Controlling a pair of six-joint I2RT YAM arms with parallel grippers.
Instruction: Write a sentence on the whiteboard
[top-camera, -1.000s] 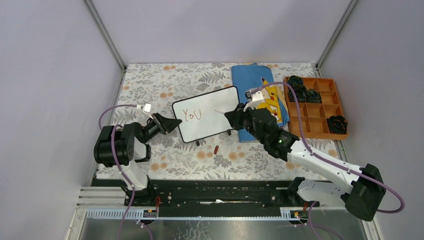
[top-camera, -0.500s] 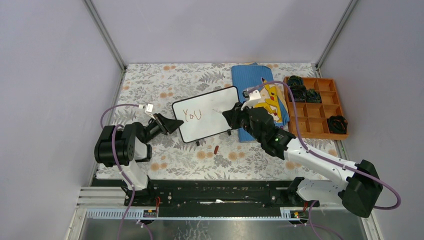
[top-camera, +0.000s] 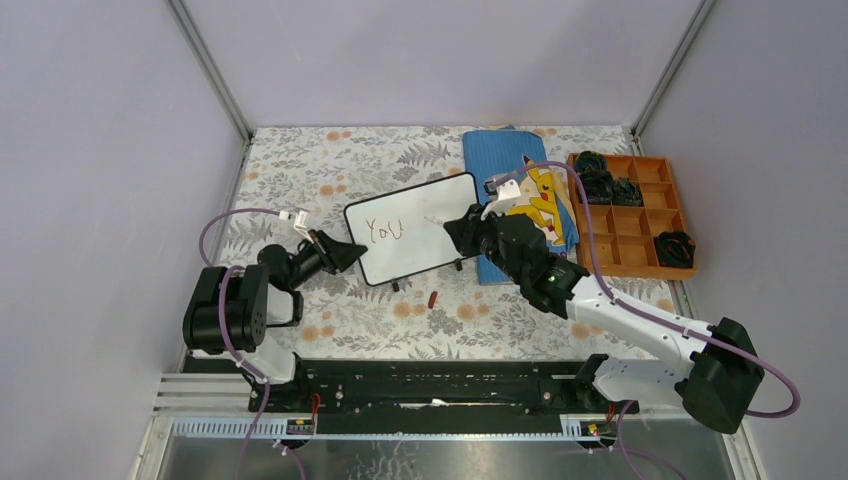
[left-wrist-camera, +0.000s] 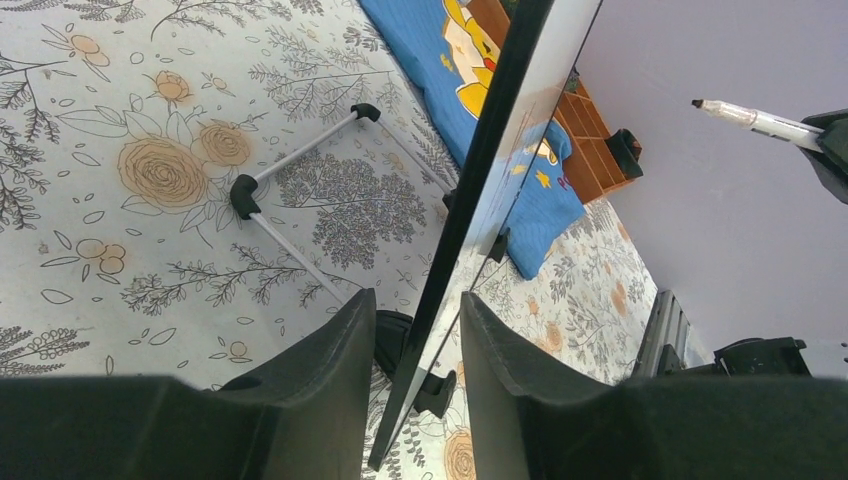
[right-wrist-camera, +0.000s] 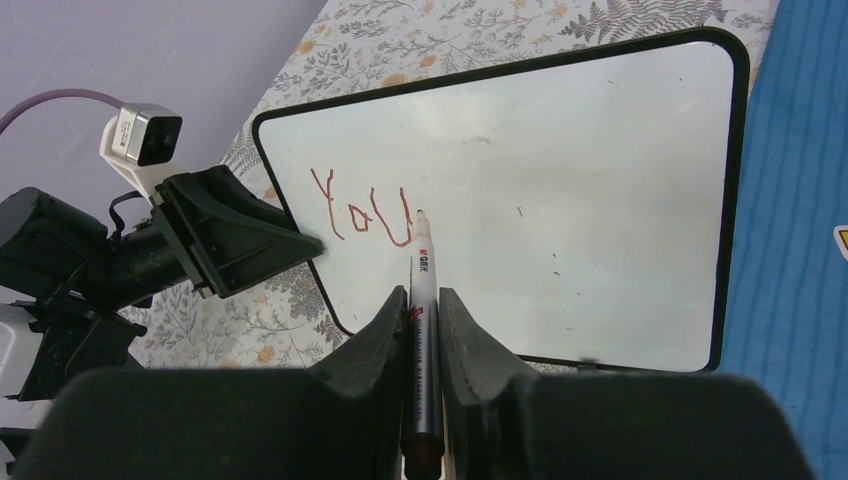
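The whiteboard (top-camera: 415, 240) stands tilted on the flowered table, with the sentence's red-brown word "You" (top-camera: 384, 230) at its left. In the right wrist view the word (right-wrist-camera: 362, 210) is clear on the white face (right-wrist-camera: 560, 200). My right gripper (right-wrist-camera: 420, 298) is shut on a marker (right-wrist-camera: 421, 270); its tip hovers just right of the "u". My right gripper (top-camera: 462, 228) hangs over the board's right part. My left gripper (top-camera: 345, 255) straddles the board's left rim (left-wrist-camera: 490, 150). Its jaws (left-wrist-camera: 417, 297) are open, with a gap on each side of the rim.
A blue cloth with a yellow cartoon figure (top-camera: 505, 170) lies right of the board. Beyond it is an orange compartment tray (top-camera: 630, 272) holding dark items. A small red cap (top-camera: 432, 298) lies in front of the board. The board's thin stand legs (left-wrist-camera: 300, 160) rest on the table.
My right gripper has shifted a little left over the board with the marker. My left gripper's jaws have narrowed slightly around the rim, and its arm has turned a little.
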